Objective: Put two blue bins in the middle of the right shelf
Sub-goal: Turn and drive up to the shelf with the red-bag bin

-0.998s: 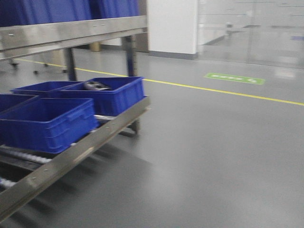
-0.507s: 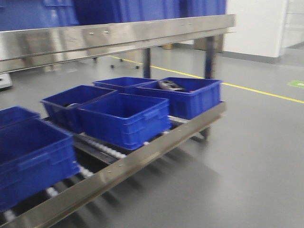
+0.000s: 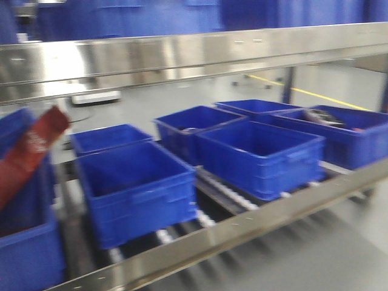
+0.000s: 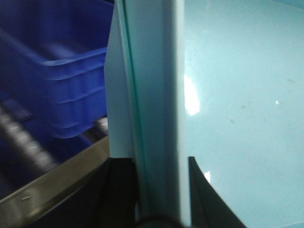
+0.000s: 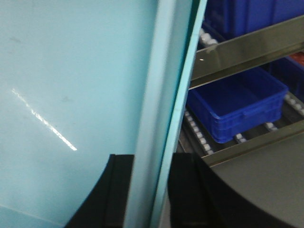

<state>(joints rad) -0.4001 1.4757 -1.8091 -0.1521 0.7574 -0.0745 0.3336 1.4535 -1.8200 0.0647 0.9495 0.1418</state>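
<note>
The two blue bins show only in the wrist views, as pale cyan plastic filling most of each frame. In the left wrist view my left gripper (image 4: 154, 164) is shut on a pale bin wall (image 4: 152, 95), one black finger on each side. My right gripper (image 5: 152, 159) is likewise shut on the opposite wall (image 5: 164, 95), where two thin rim edges lie side by side. I cannot tell apart the two bins. A broad riveted steel rail (image 3: 182, 54) fronts the shelf tier above the dark bins. Neither gripper shows in the front view.
Several dark royal-blue bins (image 3: 260, 154) stand on the roller tier behind a lower steel rail (image 3: 254, 227). A red object (image 3: 30, 154) leans in the leftmost dark bin. More dark bins (image 5: 237, 99) and rails (image 5: 247, 50) lie close beside the right gripper.
The rack has slid rightward across the front view and now fills most of it. The open floor at the right has shrunk to the lower right corner, and the red object has come into sight at the left.
</note>
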